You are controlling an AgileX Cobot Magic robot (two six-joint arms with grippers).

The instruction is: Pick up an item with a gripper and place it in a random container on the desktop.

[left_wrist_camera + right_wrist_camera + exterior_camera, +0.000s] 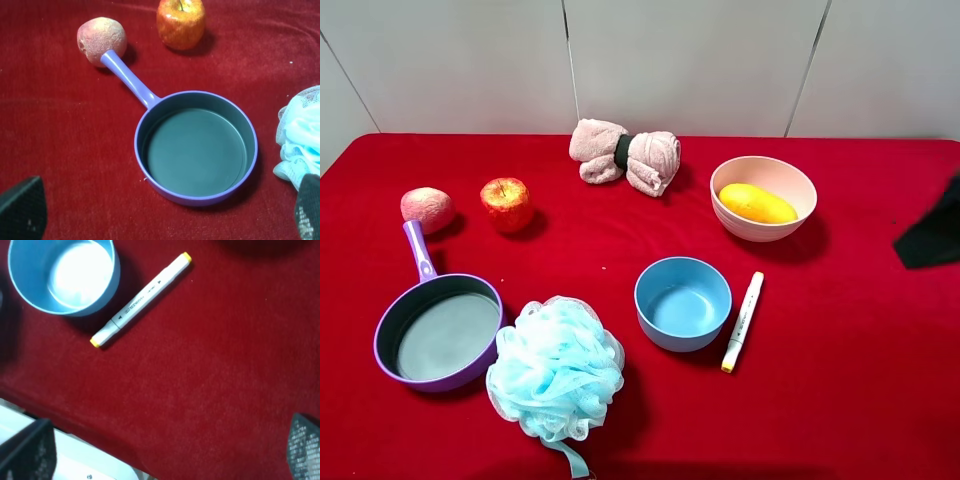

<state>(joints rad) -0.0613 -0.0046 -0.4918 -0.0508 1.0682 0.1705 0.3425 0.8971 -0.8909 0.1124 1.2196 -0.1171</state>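
Exterior high view: the yellow fruit point(757, 203) lies inside the pink bowl point(799, 179), at about 1 o'clock on the red tabletop point(840, 380). The placement therefore appears complete. The right arm point(932, 235) shows only as a dark shape at the 3 o'clock edge, well apart from the bowl. The blue bowl point(682, 302) sits near the centre with a white marker point(742, 321) just beside it at 3 o'clock. The purple pan point(438, 330), bath pouf point(556, 368), red apple point(506, 204), pink round fruit point(427, 209) and rolled towel point(625, 156) occupy the 7-to-12 o'clock region.

Left wrist view: the left pincer point(165, 212) is released and grasps nothing. Only its two dark fingertips point(22, 209) show, spread wide. The pan, the apple and the pink fruit lie beneath it on the cloth.

Right wrist view: the right pincer point(165, 447) is also released and empty, its fingertips point(304, 446) set wide apart. It hangs over bare cloth near the tabletop edge, with the marker and the blue bowl in view.

Procedure: the step in hand is judged to be retreat to rest. Keep both pincers clear and high. Route the right arm away from the marker and both bowls, so the seated fruit is not disturbed.
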